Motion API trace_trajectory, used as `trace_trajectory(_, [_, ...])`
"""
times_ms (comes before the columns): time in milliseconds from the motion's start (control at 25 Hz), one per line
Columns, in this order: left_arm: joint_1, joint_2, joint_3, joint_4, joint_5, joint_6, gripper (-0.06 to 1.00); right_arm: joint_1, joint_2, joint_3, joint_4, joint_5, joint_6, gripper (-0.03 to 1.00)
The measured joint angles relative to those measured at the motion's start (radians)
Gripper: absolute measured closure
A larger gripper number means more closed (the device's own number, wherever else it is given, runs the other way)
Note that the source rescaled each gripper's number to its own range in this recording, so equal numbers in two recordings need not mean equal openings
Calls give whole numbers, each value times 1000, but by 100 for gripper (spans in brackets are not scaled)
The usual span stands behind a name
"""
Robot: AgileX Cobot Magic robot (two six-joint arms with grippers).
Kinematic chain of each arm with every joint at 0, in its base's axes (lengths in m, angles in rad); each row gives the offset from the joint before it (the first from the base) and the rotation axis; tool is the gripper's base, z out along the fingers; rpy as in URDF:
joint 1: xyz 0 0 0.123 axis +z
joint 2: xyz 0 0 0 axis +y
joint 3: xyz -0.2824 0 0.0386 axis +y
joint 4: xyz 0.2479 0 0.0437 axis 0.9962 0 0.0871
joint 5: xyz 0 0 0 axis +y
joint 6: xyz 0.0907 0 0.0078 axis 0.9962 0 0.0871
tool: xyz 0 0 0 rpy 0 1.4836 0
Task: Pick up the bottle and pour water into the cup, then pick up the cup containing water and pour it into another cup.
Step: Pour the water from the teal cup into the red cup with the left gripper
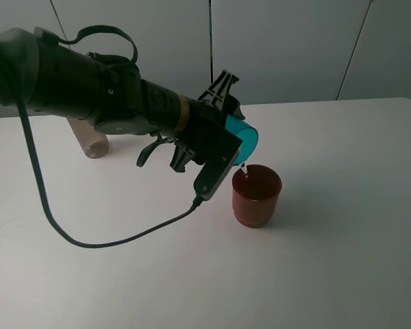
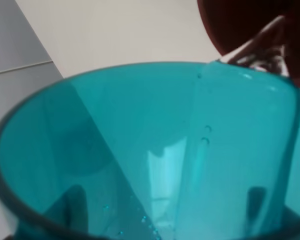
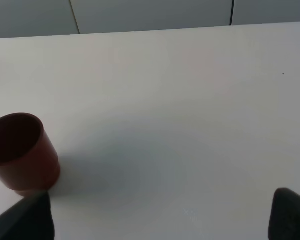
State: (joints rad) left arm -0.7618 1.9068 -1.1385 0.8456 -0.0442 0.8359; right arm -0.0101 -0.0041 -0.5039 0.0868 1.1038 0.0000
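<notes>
My left gripper [image 1: 226, 122] is shut on the translucent teal cup [image 1: 245, 142] and holds it tipped steeply over the squat dark red cup [image 1: 257, 195]. A thin stream of water [image 1: 245, 171] runs from the teal rim into the red cup. The left wrist view looks into the teal cup [image 2: 140, 150], with the red cup [image 2: 240, 25] beyond its lip. The bottle [image 1: 92, 140] stands upright at the back left, partly behind the left arm. The right wrist view shows the red cup [image 3: 22, 150] and only dark parts of my right gripper [image 3: 25, 220] at the edge.
The white table [image 1: 342, 260] stretches wide to the right and front of the red cup. A black cable [image 1: 109, 241] hangs from the left arm and loops low over the table. Grey wall panels [image 1: 294, 48] stand behind the table.
</notes>
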Motion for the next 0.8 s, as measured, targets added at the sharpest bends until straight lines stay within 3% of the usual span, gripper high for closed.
trace_trajectory(800, [-23, -10, -41, 14, -74, 126, 88, 0, 0, 0, 0, 0, -7, 97])
